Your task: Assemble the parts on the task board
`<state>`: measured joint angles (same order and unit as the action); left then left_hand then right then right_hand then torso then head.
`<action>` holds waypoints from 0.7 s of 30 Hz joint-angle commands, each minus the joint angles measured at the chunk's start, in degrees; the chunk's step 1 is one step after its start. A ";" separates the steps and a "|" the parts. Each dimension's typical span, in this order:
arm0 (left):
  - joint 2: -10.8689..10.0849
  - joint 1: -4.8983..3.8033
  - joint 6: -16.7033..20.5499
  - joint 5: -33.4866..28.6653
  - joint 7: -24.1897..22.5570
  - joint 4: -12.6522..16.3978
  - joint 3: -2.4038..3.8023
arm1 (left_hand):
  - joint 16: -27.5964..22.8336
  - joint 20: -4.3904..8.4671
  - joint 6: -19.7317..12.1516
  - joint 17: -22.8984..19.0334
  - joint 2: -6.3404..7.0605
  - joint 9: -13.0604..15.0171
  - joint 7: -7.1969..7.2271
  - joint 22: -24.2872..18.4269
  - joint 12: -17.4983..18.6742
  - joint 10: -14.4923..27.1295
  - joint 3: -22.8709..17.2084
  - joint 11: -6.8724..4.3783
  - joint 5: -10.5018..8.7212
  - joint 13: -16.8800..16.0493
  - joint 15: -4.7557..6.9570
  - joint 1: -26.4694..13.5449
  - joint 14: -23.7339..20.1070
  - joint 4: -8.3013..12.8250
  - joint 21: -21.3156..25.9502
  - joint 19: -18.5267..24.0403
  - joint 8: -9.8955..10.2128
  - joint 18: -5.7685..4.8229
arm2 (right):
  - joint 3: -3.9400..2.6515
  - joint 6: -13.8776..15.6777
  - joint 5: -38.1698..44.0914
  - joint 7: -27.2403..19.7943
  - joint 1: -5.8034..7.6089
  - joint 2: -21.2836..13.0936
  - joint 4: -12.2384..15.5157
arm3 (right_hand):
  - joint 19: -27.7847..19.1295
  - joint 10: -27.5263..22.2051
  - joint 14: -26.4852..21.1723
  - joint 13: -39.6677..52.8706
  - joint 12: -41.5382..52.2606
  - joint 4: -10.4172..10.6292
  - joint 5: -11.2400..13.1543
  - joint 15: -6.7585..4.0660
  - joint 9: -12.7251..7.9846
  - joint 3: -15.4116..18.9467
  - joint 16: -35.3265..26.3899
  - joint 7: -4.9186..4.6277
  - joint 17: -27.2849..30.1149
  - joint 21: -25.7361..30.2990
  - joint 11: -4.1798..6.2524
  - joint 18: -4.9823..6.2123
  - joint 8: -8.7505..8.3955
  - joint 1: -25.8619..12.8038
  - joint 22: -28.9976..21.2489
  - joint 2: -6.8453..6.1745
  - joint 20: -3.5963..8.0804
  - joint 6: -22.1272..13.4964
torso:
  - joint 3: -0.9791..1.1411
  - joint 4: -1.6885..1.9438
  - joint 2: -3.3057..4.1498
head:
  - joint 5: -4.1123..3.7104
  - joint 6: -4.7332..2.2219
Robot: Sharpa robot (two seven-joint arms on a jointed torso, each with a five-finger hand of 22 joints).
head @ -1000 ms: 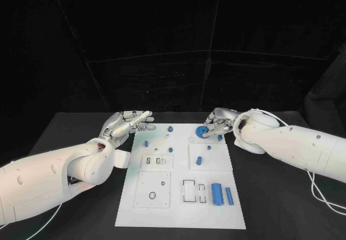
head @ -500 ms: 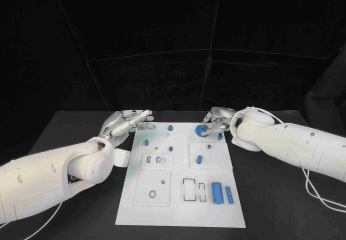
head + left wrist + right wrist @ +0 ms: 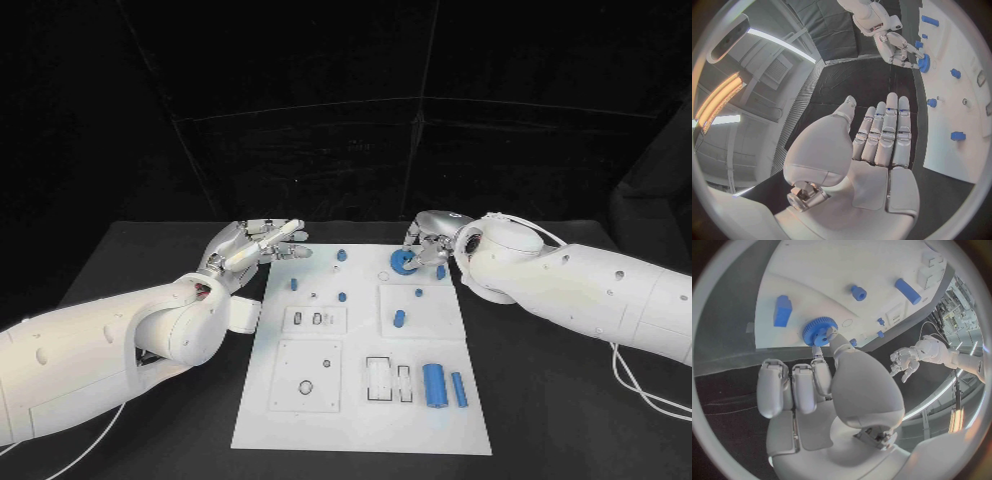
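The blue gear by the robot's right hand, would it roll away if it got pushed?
Probably not where it lies. The blue gear looks flat on the task board, so a push would likely slide it. On its edge it could roll, being round. Its toothed rim should help the right hand touching it keep a grip, and it looks stiff.

The flat white plastic task board [image 3: 361, 420] looks matt (its small blue plastic gear [image 3: 404, 263] likewise); the black counter [image 3: 577, 420] is dull, cloth-like.
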<state>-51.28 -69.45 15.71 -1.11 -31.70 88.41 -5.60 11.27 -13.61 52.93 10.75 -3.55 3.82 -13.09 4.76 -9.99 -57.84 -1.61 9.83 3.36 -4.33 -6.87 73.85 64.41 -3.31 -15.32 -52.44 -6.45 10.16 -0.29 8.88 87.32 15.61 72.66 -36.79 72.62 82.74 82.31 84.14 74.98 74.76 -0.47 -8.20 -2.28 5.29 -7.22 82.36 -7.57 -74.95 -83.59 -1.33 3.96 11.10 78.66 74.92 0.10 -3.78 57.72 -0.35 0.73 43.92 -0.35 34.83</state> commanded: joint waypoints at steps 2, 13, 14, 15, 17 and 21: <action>0.05 -0.07 -0.85 0.27 -0.01 0.04 0.04 | -0.40 0.15 0.49 0.08 -0.36 -0.03 -0.02 -0.10 0.29 -0.51 -0.07 -0.05 0.28 0.08 0.00 0.51 0.32 0.29 0.21 -0.38 0.14 0.44 | 0.12 2.70 5.89 0.53 -0.11 -0.06 1.49 | 0.52 0.57 3.48 0.57 0.55 0.08 -0.32 -0.41 0.43 -0.54 0.44 1.13 -1.44 -0.39 -0.08 -0.90 0.34 0.92 0.44 0.77 0.08 1.79 | 0.02 -0.01 0.01 | 0.06 -0.09; -0.02 -0.07 -0.95 0.27 0.08 0.23 0.04 | -0.49 0.17 0.50 0.15 -0.47 -0.03 0.00 -0.16 0.36 -0.55 -0.16 -0.06 0.29 0.11 0.02 0.69 0.35 0.49 0.29 -0.44 0.16 0.44 | 0.11 6.11 6.43 0.57 -0.12 0.07 7.23 | 0.97 0.77 3.55 1.19 0.77 1.13 -1.62 -0.32 0.06 -1.21 0.88 0.96 -2.11 -0.69 -0.23 -1.06 -0.71 -1.75 1.18 -0.40 0.10 1.54 | -0.05 0.10 0.00 | 0.43 -0.23; -0.03 -0.07 -0.95 0.27 0.09 0.25 0.04 | -0.52 0.17 0.50 0.17 -0.49 -0.04 -0.01 -0.18 0.38 -0.55 -0.19 -0.06 0.29 0.12 0.02 0.76 0.37 0.56 0.31 -0.46 0.17 0.44 | 0.11 6.27 6.40 0.54 -0.12 0.38 7.41 | 0.95 0.77 3.54 1.20 0.75 1.17 -1.69 -0.31 0.03 -1.28 0.86 0.94 -2.07 -0.67 -0.24 -1.05 -0.80 -1.87 1.13 -0.47 0.10 1.48 | -0.08 0.16 0.01 | 0.48 -0.23; -0.03 -0.07 -0.94 0.27 0.09 0.27 0.04 | -0.52 0.17 0.50 0.17 -0.49 -0.04 -0.01 -0.18 0.38 -0.55 -0.19 -0.06 0.29 0.12 0.02 0.76 0.37 0.56 0.31 -0.46 0.17 0.44 | 0.11 6.41 6.38 0.52 -0.12 0.74 7.50 | 0.95 0.76 3.54 1.20 0.74 1.20 -1.72 -0.31 0.01 -1.31 0.87 0.92 -2.08 -0.67 -0.25 -1.05 -0.85 -1.93 1.13 -0.52 0.10 1.44 | -0.04 0.13 0.03 | 0.56 -0.23; -0.02 -0.07 -0.94 0.27 0.09 0.27 0.04 | -0.52 0.17 0.50 0.17 -0.49 -0.04 -0.01 -0.18 0.38 -0.55 -0.19 -0.06 0.29 0.12 0.02 0.76 0.37 0.56 0.31 -0.46 0.17 0.44 | 0.10 6.75 6.44 0.45 -0.12 1.61 7.51 | 0.97 0.75 3.54 1.20 0.72 1.23 -1.76 -0.30 -0.02 -1.36 0.88 0.89 -2.09 -0.68 -0.27 -1.05 -0.94 -2.02 1.15 -0.58 0.10 1.38 | -0.03 0.12 0.05 | 0.67 -0.19; 0.05 -0.07 -0.96 0.27 0.09 0.19 0.04 | -0.52 0.17 0.50 0.17 -0.49 -0.04 -0.01 -0.18 0.38 -0.55 -0.19 -0.06 0.29 0.12 0.02 0.76 0.37 0.56 0.31 -0.46 0.17 0.44 | 0.09 7.17 6.82 0.20 -0.11 3.79 6.99 | 1.02 0.76 3.54 1.26 0.72 1.29 -1.90 -0.27 -0.08 -1.53 0.91 0.84 -2.13 -0.73 -0.31 -1.08 -1.12 -2.16 1.27 -0.66 0.10 1.25 | -0.03 0.12 0.04 | 0.88 -0.08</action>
<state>-51.29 -69.44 15.52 -1.10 -31.57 88.52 -5.61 10.98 -13.42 52.93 10.87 -3.82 3.82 -13.09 4.66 -9.99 -58.05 -1.77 9.61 3.36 -4.29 -6.87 74.12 64.41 -3.15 -15.32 -52.64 -6.45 10.16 -0.17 14.08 93.06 16.02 72.42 -33.32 79.71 83.36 82.93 84.14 74.78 75.65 0.76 -10.13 -2.28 5.29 -8.81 83.08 -6.65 -74.93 -84.08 -1.53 3.98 10.35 76.49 74.94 -0.03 -3.58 59.42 -0.39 0.86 43.95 0.38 34.68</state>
